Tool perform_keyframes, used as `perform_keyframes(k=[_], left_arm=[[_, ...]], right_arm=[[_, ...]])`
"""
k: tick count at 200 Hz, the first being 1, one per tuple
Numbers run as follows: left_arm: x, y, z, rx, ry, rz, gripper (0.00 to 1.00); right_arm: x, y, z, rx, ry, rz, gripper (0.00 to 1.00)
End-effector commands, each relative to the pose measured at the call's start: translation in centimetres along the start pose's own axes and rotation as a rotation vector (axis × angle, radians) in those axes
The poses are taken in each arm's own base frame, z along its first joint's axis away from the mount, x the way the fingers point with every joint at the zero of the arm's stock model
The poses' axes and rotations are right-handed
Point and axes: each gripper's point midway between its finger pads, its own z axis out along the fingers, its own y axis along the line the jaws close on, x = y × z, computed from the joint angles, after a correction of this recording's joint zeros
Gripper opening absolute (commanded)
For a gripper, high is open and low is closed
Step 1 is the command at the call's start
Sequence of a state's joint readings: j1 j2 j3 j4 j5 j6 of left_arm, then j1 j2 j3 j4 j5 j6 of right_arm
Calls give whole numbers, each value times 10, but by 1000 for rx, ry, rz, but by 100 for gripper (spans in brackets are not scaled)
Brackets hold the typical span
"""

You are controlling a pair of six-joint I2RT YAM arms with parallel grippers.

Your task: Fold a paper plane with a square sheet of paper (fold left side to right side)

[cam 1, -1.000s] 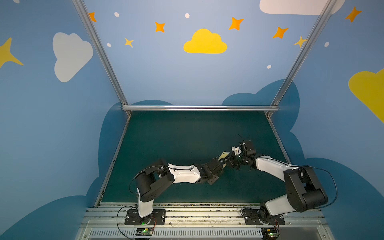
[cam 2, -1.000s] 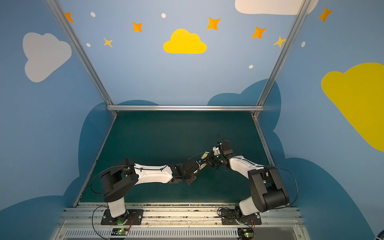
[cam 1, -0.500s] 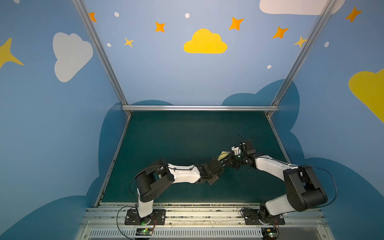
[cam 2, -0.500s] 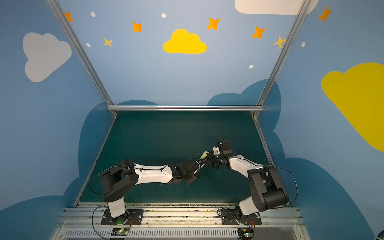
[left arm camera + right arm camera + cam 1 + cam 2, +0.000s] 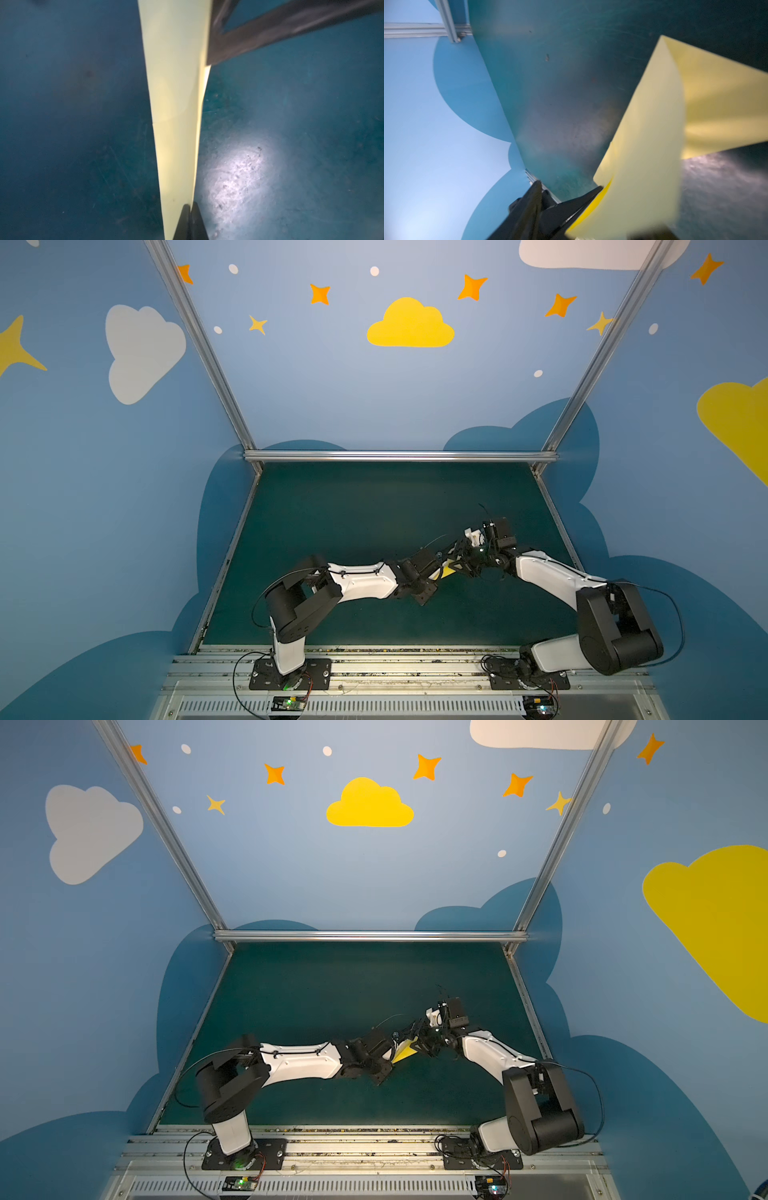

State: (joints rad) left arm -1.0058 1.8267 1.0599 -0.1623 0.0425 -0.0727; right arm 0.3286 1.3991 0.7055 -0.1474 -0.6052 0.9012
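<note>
Starting on the left, our left gripper (image 5: 189, 207) is pinched tight on the narrow end of the paper plane (image 5: 176, 93), fingertips pressed together with the pale yellow paper caught between them. In both top views the paper plane (image 5: 448, 571) (image 5: 405, 1052) sits a bit right of centre over the green mat (image 5: 374, 510), bridging the gap between the two wrists. Moving right, the right gripper (image 5: 568, 186) has its jaws spread apart. From its wrist camera the wide end of the paper fans out alongside one finger. The left wrist view shows that dark finger right at the paper's edge, but we can't tell if it's actually touching.
</note>
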Motion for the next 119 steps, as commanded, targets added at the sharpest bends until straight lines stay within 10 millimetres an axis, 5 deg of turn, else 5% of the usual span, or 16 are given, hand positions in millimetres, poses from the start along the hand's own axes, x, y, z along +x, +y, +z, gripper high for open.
perform_keyframes(k=[1, 43, 119], left_arm=[[-1, -7, -6, 49, 25, -50, 4], [2, -9, -4, 114, 52, -130, 4], [3, -6, -4, 256, 74, -273, 4]], right_arm=[[2, 4, -13, 9, -14, -29, 63], [16, -15, -19, 29, -34, -9, 62], [40, -42, -2, 101, 29, -48, 35]])
